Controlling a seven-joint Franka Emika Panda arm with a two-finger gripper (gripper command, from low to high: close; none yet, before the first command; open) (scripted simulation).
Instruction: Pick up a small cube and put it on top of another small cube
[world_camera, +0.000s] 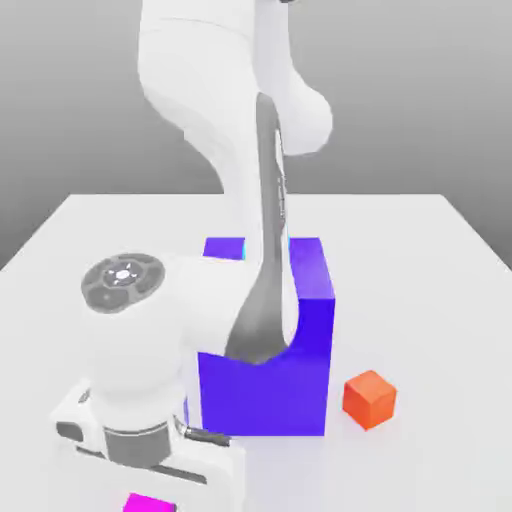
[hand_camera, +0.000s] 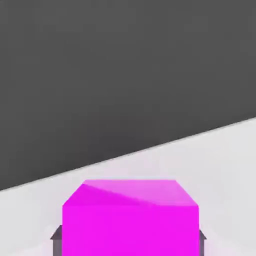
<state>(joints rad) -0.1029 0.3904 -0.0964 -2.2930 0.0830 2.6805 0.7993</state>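
The magenta cube (hand_camera: 130, 217) is being gripped by the gripper (hand_camera: 129, 239), whose dark fingers (hand_camera: 56, 236) are being pressed against its two opposite sides in the hand view, closed tight on it. In the exterior view the same magenta cube (world_camera: 148, 503) is being seen as a small patch at the lower edge, directly under the white hand of the arm (world_camera: 150, 400).

The large blue block (world_camera: 270, 350) is being taken as the landmark. The hand and the magenta cube are being seen in front of it and towards the exterior view's left, with the hand overlapping the block's lower left corner. The orange cube (world_camera: 369, 399) is being shown resting on the white table (world_camera: 440, 280) just beside the blue block's front right corner, apart from it by a narrow gap. A sliver of a cyan thing (world_camera: 243, 250) is being glimpsed at the blue block's far top edge, mostly hidden by the arm, so what it is cannot be told. The arm's upper links are being seen rising in front of and above the blue block.
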